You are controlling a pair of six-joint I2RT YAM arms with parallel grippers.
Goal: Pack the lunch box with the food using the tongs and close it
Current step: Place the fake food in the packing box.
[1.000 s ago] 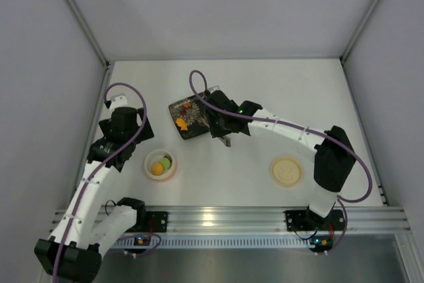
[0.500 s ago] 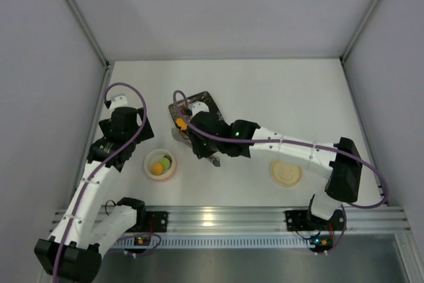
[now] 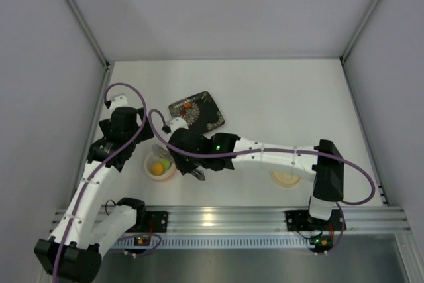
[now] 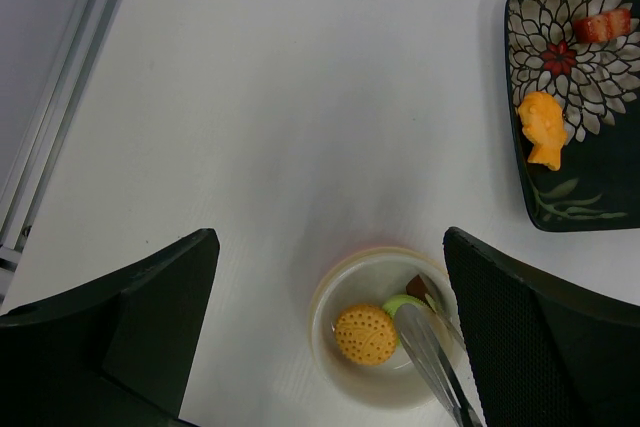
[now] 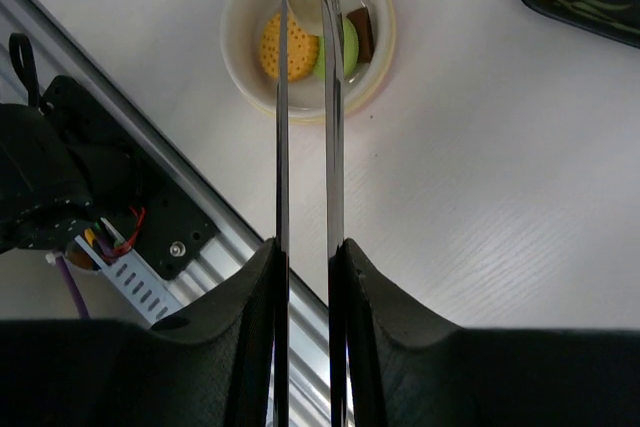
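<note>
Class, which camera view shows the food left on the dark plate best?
The left wrist view: an orange piece and a red piece lie plainly on the plate. The top view shows only specks; the right wrist view catches just the plate's corner.

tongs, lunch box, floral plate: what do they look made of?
Tongs: likely polished metal; thin arms with mirror-like streaks.
Lunch box: cream with a pinkish rim, smooth soft sheen; plastic or glazed ceramic, can't tell.
Plate: dark with a white-and-red floral print, smooth surface; ceramic or melamine, unclear.
</note>
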